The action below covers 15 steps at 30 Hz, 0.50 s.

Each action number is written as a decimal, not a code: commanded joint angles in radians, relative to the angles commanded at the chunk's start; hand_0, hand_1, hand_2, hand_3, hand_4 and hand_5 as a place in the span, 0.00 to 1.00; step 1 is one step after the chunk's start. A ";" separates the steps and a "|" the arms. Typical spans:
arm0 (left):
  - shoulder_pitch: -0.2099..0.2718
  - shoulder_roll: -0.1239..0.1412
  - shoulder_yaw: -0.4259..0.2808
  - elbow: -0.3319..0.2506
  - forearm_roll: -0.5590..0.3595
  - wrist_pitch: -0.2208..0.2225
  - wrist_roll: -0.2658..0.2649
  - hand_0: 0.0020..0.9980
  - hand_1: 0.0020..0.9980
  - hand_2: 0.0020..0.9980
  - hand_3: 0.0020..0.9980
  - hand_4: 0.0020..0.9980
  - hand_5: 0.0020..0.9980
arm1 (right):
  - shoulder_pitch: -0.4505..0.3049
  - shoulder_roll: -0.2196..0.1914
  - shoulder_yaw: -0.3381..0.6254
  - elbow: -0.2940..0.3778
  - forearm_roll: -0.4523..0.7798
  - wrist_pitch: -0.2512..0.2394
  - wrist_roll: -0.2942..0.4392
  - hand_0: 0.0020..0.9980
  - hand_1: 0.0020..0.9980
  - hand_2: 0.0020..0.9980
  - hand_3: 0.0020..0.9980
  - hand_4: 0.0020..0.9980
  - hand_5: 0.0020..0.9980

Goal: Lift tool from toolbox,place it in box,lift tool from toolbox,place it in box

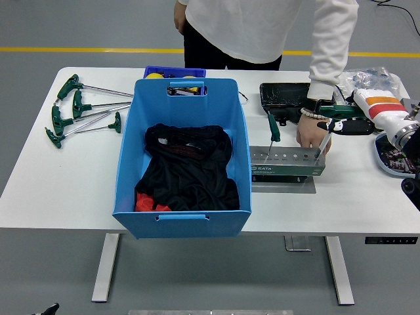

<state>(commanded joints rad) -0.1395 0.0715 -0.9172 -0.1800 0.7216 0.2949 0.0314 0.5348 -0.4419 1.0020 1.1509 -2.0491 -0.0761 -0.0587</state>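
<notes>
Right hand [344, 125] gripping tool handle [333, 108]

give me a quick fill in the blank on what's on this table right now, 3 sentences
1. The big blue box holds a heap of ____ cloth.
2. On the table's left lie ____ green-handled T-wrenches.
3. The person's hand rests at the ____ end of the tool rack, where a green-handled screwdriver also stands.

Missing words: black; five; right
</notes>
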 joint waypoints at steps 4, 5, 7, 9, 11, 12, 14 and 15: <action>0.000 0.000 0.000 0.000 0.001 0.000 0.000 0.72 0.72 0.75 0.64 0.63 0.53 | 0.000 0.000 0.001 0.002 0.000 -0.003 0.002 0.03 0.00 0.03 0.05 1.00 0.82; 0.000 0.000 -0.001 0.000 0.002 0.000 0.001 0.72 0.72 0.75 0.64 0.63 0.53 | 0.001 0.000 0.002 0.003 0.001 -0.006 0.004 0.03 0.00 0.03 0.05 1.00 0.82; 0.000 0.001 -0.001 0.000 0.001 0.000 0.000 0.72 0.72 0.75 0.64 0.63 0.53 | 0.001 -0.001 0.004 0.004 0.003 -0.008 0.007 0.00 0.00 0.00 0.01 1.00 0.82; 0.000 0.001 -0.001 0.000 0.002 0.000 0.000 0.72 0.72 0.75 0.64 0.63 0.53 | 0.001 -0.003 0.006 0.006 0.006 -0.013 0.012 0.00 0.00 0.00 0.01 1.00 0.82; 0.001 0.001 -0.002 0.000 0.002 0.000 0.000 0.72 0.72 0.75 0.64 0.63 0.53 | 0.001 -0.004 0.006 0.007 0.008 -0.017 0.016 0.00 0.00 0.00 0.01 1.00 0.82; 0.001 0.001 -0.003 0.000 0.003 0.000 0.000 0.72 0.72 0.75 0.64 0.63 0.53 | 0.001 -0.004 0.007 0.008 0.009 -0.021 0.019 0.00 0.00 0.00 0.00 1.00 0.82; 0.001 0.001 -0.003 0.000 0.003 0.001 0.000 0.72 0.72 0.75 0.64 0.63 0.53 | 0.001 -0.005 0.008 0.009 0.010 -0.024 0.023 0.00 0.00 0.00 0.00 1.00 0.82; 0.001 0.001 -0.003 0.000 0.002 0.001 0.000 0.72 0.72 0.75 0.64 0.63 0.53 | 0.001 -0.006 0.009 0.010 0.010 -0.025 0.024 0.00 0.00 0.00 0.00 1.00 0.82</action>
<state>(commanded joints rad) -0.1387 0.0724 -0.9205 -0.1800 0.7240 0.2956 0.0312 0.5361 -0.4481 1.0112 1.1607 -2.0391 -0.1014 -0.0347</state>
